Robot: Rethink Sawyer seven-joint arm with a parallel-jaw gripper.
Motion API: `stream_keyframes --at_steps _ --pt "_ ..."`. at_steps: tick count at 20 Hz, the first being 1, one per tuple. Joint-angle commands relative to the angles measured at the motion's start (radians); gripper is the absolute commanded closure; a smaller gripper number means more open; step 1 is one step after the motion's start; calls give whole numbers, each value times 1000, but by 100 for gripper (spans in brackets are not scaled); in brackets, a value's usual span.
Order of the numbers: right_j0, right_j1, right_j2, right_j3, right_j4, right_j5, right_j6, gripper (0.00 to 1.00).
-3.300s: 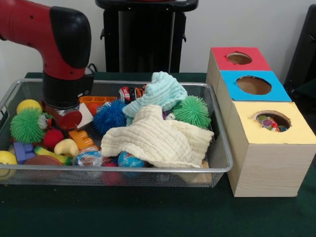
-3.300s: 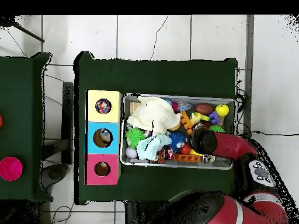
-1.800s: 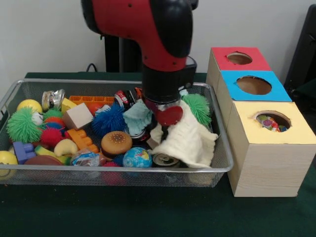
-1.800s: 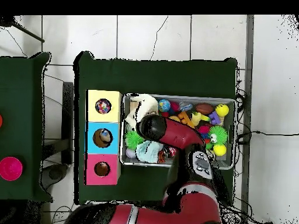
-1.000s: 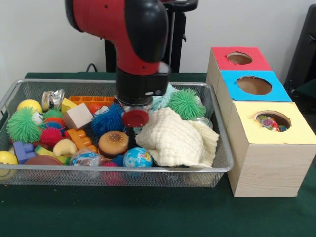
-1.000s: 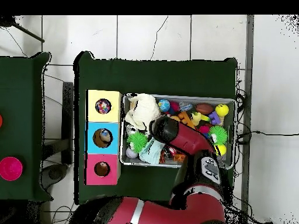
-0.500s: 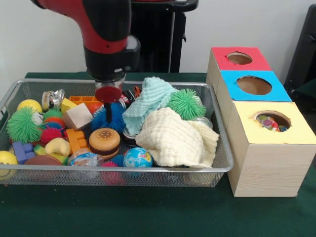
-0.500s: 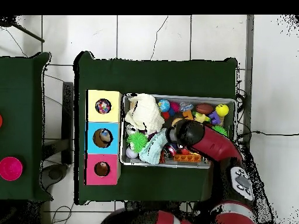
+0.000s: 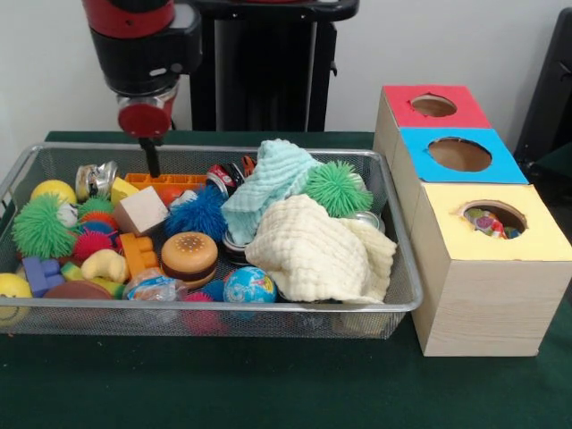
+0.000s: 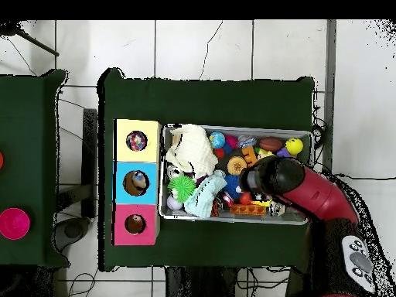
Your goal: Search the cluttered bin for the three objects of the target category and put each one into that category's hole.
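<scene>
Green cloth covers the table (image 9: 268,393), and a wire bin (image 9: 407,295) is seen packed with toys beside a box (image 9: 483,295) with 3 holes: red (image 9: 433,105), blue (image 9: 459,154) and yellow (image 9: 493,217). Small colourful things are glimpsed inside the yellow hole. The gripper (image 9: 153,159) is held above the bin's far edge, over an orange brick (image 9: 165,181); whether it is wide or narrow cannot be told, and nothing is seen in it. A cream cloth (image 9: 317,250) and a pale blue cloth (image 9: 273,183) are heaped at the box end, a green spiky ball (image 9: 337,189) touching both. A toy burger (image 9: 189,256), a globe ball (image 9: 248,286) and a blue spiky ball (image 9: 198,214) are spotted mid-bin.
</scene>
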Motion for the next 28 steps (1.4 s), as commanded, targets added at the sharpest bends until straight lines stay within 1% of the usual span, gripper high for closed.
stream_keyframes --at_steps 1,2,4,6,10,12,15,17,19,23,24,25,27,28 --pt "-100 118 148 -166 -134 3 -272 0" --pt "-124 133 167 -168 -140 -8 -287 0" --pt "-147 172 183 -206 -171 -32 -302 0" --pt "-165 186 194 -186 -202 -85 -297 0" --pt "-182 205 210 -190 -234 -94 -261 0" --pt "-167 184 203 -163 -255 -112 -227 0" --pt "-166 182 206 -149 -274 -125 -201 0" --pt "-165 185 208 -137 -280 -128 -182 0" --pt "-167 194 222 -100 -267 -137 -148 0" --pt "-141 225 216 -49 -284 -242 -68 0" --pt "-115 238 190 -60 -313 -277 -50 0" --pt "-91 253 167 -68 -324 -302 -19 0" --pt "-71 285 143 -75 -330 -355 26 0" --pt "-73 297 142 -76 -322 -371 37 0"
